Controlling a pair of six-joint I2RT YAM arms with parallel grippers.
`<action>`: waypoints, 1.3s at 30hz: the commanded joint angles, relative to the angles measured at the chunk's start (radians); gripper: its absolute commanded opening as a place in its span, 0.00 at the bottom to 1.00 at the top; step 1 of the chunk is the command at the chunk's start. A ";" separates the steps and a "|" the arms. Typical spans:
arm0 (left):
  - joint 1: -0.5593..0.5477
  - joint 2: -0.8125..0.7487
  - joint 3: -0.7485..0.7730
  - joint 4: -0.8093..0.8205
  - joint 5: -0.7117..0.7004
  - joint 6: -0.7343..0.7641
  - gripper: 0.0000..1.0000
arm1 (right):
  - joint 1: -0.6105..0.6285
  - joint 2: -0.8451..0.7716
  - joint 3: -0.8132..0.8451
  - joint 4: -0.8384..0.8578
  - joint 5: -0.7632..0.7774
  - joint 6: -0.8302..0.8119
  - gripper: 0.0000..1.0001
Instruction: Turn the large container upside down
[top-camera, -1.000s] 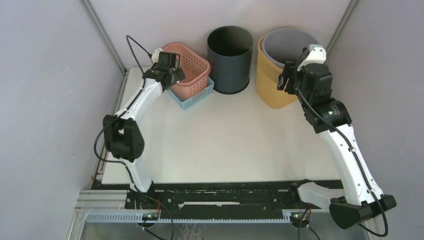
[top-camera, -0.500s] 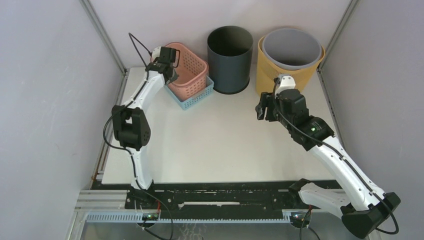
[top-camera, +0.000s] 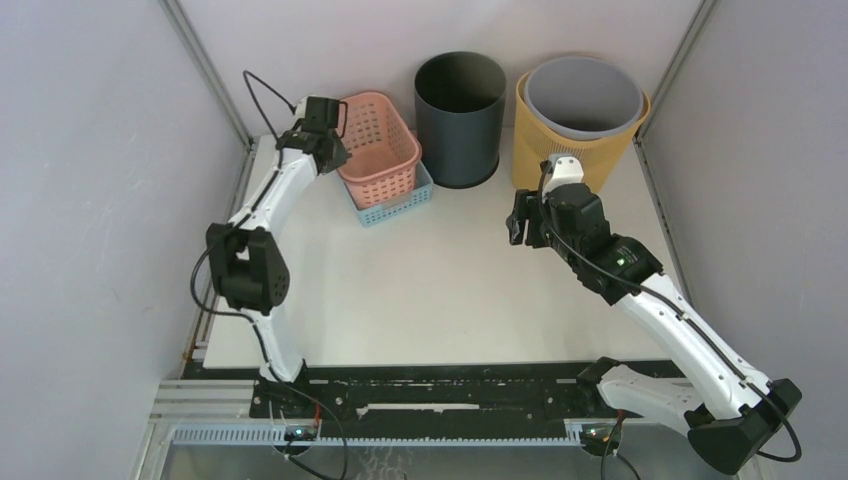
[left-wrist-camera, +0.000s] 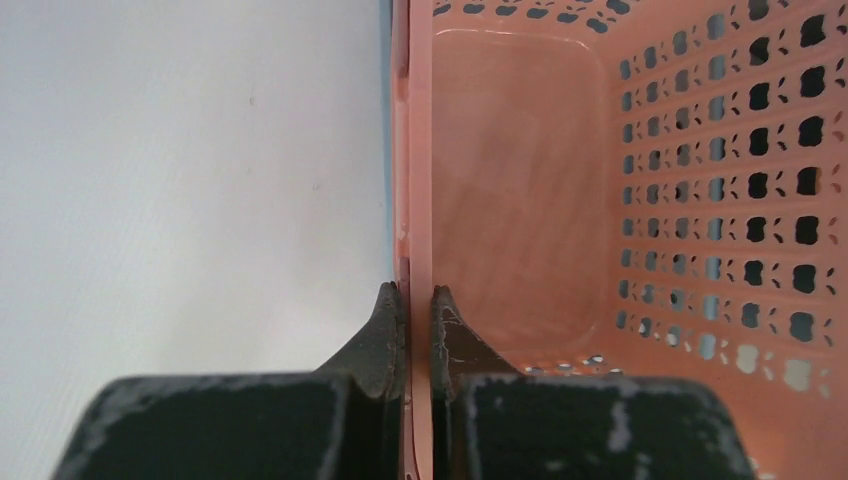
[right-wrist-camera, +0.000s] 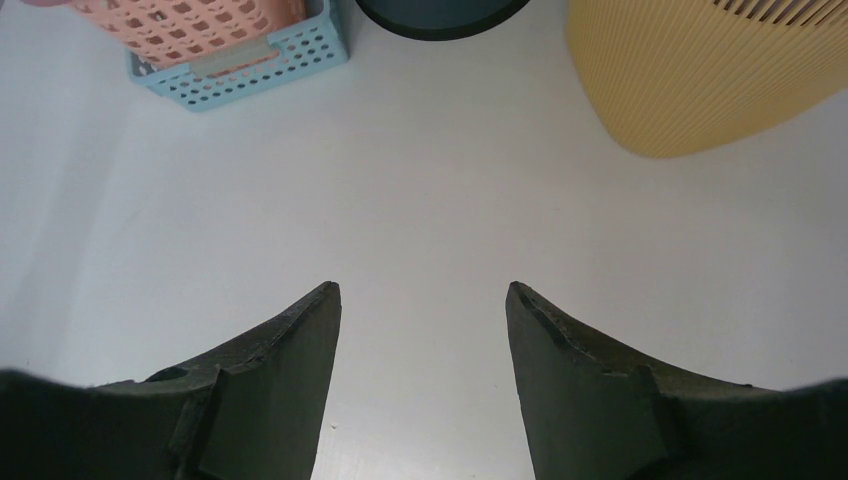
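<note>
Inside the left gripper (left-wrist-camera: 418, 300), pinched tight, stands a wall of the pink perforated plastic basket (left-wrist-camera: 520, 180); the right gripper (right-wrist-camera: 422, 300) gapes.

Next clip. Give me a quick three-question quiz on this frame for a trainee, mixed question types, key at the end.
1. True or false: the left gripper is shut on a wall of the pink basket.
2. The pink basket is: A) upright, nested in the blue basket; B) upside down; C) lying on its side.
3. Fill in: the right gripper's jaws are ____, with nothing between them.
Key: 1 true; 2 A; 3 open.
</note>
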 joint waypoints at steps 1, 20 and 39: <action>0.003 -0.253 -0.076 0.135 0.098 0.009 0.00 | 0.015 -0.020 0.005 0.021 0.035 0.015 0.70; -0.166 -0.801 -0.736 0.604 0.545 -0.165 0.00 | 0.013 -0.072 0.005 -0.018 0.086 0.063 0.70; -0.582 -0.561 -1.250 1.247 0.314 -0.480 0.00 | -0.172 -0.122 -0.112 -0.073 0.040 0.147 0.71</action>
